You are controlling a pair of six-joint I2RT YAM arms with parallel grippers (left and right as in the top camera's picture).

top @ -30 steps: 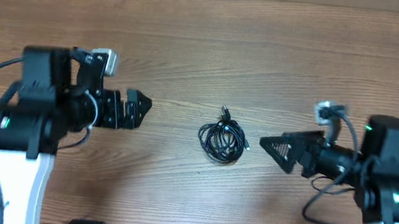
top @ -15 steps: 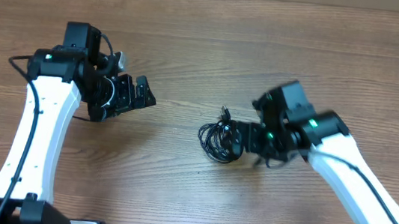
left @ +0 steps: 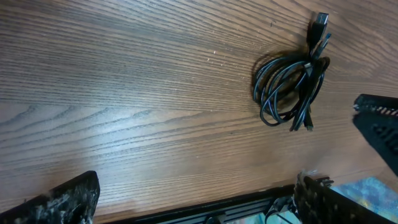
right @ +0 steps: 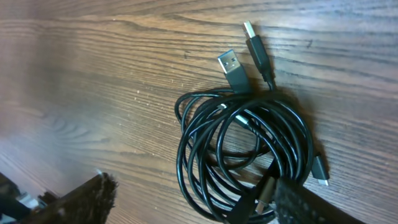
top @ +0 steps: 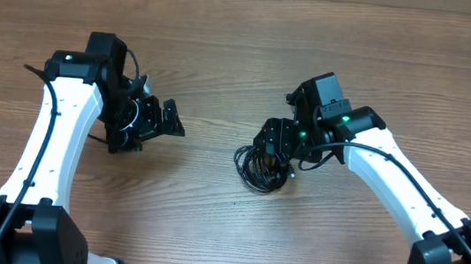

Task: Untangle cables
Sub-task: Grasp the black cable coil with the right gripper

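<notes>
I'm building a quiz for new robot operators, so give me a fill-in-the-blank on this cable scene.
1. The cables lie bundled in a ____ on the table.
2. The left gripper has its jaws ____, holding nothing.
3. The gripper nearest the cables is the ____ one.
Missing words: coil; open; right.

No legible text, label, brand, number or sign in any view: none on the cables (right: 298, 146) or their plugs, none on the wooden table (top: 246, 35).
</notes>
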